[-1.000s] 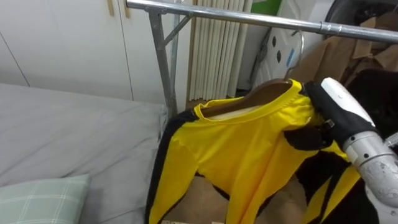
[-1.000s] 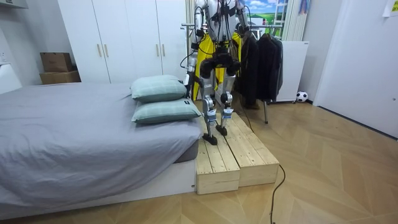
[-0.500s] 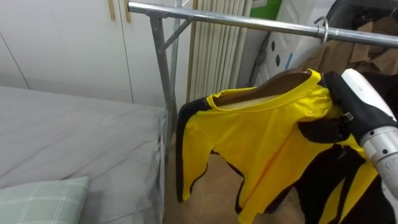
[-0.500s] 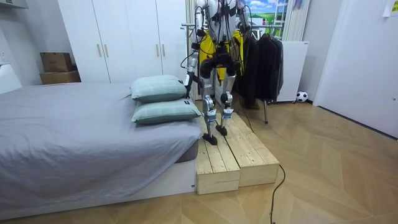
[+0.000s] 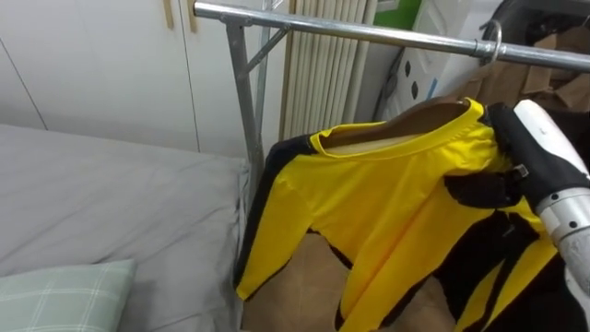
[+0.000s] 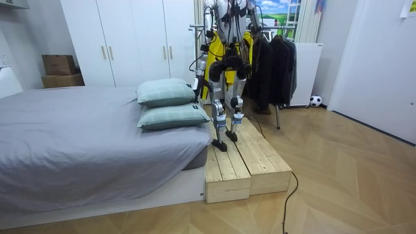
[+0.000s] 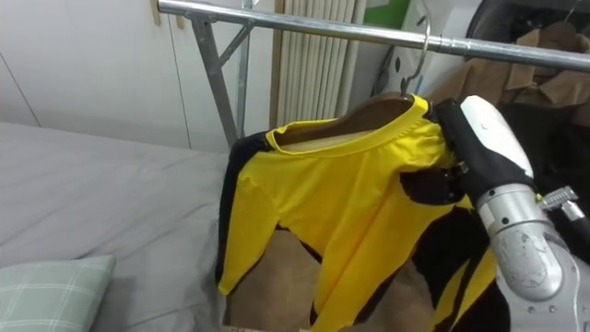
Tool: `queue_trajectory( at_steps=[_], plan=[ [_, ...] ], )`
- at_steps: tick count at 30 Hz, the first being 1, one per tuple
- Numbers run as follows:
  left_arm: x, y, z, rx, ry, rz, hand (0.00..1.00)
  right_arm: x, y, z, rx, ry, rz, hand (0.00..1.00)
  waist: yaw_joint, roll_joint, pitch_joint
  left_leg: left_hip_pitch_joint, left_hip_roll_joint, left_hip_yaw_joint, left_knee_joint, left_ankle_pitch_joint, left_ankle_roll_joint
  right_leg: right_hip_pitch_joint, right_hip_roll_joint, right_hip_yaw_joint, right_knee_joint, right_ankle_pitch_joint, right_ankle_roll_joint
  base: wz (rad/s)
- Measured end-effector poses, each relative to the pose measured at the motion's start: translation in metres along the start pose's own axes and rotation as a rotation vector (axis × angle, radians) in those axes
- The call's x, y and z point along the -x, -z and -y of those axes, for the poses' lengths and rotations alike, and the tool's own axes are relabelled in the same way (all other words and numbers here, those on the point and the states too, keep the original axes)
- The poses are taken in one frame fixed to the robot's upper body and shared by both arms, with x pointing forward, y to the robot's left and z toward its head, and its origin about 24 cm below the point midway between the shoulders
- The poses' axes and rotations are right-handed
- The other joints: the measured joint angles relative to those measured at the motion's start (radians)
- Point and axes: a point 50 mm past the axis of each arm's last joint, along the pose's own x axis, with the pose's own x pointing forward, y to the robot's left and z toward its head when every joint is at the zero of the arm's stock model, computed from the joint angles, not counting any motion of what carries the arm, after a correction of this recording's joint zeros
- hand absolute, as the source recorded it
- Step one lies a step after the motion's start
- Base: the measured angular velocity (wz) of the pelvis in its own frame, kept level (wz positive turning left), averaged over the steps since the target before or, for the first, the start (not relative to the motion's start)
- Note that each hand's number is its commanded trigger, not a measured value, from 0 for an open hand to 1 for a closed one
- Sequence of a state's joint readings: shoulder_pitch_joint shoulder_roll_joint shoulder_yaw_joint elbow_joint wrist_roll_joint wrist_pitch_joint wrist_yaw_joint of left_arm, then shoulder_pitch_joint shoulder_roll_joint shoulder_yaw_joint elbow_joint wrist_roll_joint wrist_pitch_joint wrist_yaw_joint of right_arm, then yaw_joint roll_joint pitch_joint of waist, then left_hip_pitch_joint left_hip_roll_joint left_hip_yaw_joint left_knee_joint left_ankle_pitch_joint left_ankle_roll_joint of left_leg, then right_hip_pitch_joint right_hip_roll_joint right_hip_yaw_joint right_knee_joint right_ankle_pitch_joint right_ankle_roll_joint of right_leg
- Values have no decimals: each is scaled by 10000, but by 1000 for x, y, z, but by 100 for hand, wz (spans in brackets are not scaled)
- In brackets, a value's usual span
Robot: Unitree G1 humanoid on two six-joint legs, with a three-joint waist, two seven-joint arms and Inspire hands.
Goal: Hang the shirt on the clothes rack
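Under the metal rail [image 5: 369,30] of a clothes rack, the robot stands on a wooden platform [image 6: 244,162] set against the side of a grey bed [image 6: 78,149], facing the rail. Bedroom with a wood floor. White wardrobes [image 6: 130,39] stand behind the rail on the room view's left. Dark coats [image 6: 273,65] hang from the rail on the room view's right. Two pale green pillows [image 6: 166,104] lie on the bed just short of the rail's upright post [image 5: 244,92]. A white ribbed radiator [image 5: 323,83] is behind the rail.

The yellow shirt [image 5: 387,203] with black trim sits on a wooden hanger [image 5: 433,112], close below the rail. The hanger's hook [image 5: 491,41] is in front of the rail, not yet hung on it. The shoulder line runs roughly along the rail, tilted, with the end at the robot's right higher. The collar is up and faces the robot. The body hangs down, and one sleeve droops near the post.

The right hand [image 5: 489,189] is below the rail's right part, its dark fingers curled round the shirt's raised shoulder end.
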State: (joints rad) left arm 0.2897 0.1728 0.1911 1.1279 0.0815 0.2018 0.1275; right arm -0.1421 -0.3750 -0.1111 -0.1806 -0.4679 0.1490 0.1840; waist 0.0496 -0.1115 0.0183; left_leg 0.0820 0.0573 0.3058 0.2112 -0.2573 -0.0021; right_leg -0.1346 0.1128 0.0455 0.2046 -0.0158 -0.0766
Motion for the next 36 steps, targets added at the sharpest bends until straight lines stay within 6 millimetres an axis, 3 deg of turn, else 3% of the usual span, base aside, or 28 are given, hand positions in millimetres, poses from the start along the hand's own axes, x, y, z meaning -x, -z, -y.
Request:
queue_trajectory(
  at_steps=[11, 19, 36],
  plan=[
    [0, -8, -1, -30, -37, 406, 0, -18, 16, -1, -1204, 48, -490, 100, 468, -9, 29, 6, 1, -113, -59, 19, -24, -5, -47, -258, -34, -31, -4, 2],
    [0, -16, -3, -365, -151, 740, 0, -18, 48, -21, -1745, -806, -1879, 100, 722, -23, 19, 20, -4, -581, -56, 24, -32, 159, -159, -769, -25, -221, -69, 17],
    [1, -10, -8, -502, -127, 831, 0, -23, 62, -32, -4153, -1241, -2467, 100, 1029, -62, -29, 502, -9, -735, -75, 26, -43, 652, -173, -807, 65, -366, -84, 3]
  ],
)
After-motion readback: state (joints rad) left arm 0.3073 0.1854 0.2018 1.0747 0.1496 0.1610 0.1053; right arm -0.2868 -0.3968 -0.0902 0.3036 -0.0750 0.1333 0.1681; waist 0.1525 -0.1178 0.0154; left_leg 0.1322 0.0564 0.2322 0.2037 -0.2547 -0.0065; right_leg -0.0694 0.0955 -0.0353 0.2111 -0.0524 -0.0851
